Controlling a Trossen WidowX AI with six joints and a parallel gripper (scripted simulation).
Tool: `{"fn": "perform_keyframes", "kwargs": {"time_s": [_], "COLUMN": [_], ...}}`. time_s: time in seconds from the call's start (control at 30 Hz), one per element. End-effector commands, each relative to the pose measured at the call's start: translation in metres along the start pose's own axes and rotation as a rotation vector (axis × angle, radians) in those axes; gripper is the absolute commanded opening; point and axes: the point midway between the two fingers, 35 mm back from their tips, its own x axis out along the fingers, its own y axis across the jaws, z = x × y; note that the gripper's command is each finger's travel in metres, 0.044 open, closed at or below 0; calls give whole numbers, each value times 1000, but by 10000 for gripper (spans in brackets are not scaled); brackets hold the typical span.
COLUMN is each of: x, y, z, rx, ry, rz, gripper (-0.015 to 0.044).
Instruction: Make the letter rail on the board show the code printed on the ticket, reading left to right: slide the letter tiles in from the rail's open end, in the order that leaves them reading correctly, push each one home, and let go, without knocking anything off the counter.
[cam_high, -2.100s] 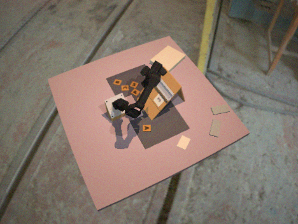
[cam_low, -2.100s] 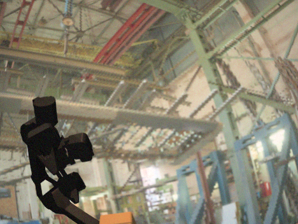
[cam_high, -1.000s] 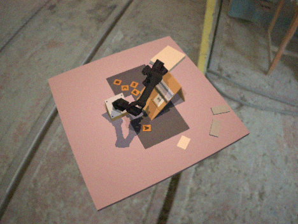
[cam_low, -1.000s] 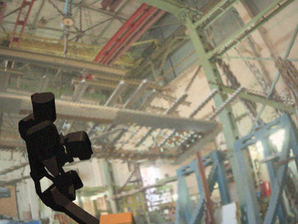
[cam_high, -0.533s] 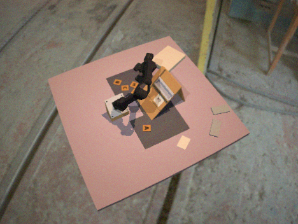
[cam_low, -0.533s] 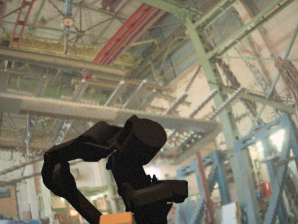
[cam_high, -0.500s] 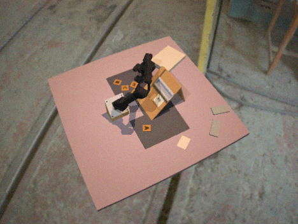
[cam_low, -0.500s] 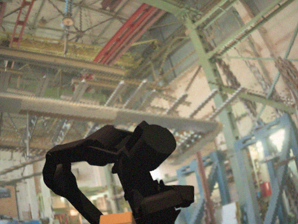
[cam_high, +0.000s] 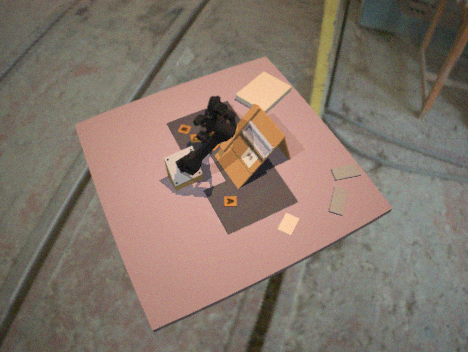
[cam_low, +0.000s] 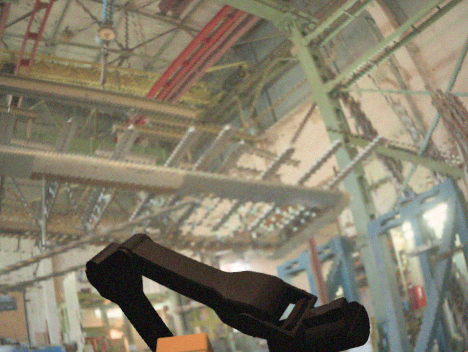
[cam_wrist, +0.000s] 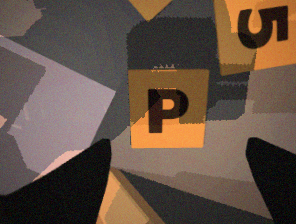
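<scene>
Tile P (cam_wrist: 167, 109) lies flat on the dark mat (cam_high: 260, 200), the open, empty jaws above it.

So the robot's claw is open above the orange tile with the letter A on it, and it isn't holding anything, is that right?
Not quite: the tile below the open gripper is the orange one marked P, as the wrist view shows. The rest is right: the gripper is open and holds nothing.
</scene>
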Motion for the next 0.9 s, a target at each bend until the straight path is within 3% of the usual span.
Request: {"fn": "perform_keyframes", "kwargs": {"time_s": [0.0,0.23,0.87], "x": [6,38,41], "y": [3,3,2], "z": [0,-2,-4], "rx": [1,1,1], "ry": [7,9,9], "rz": [8,9,9], "gripper": [340,340,340]}}
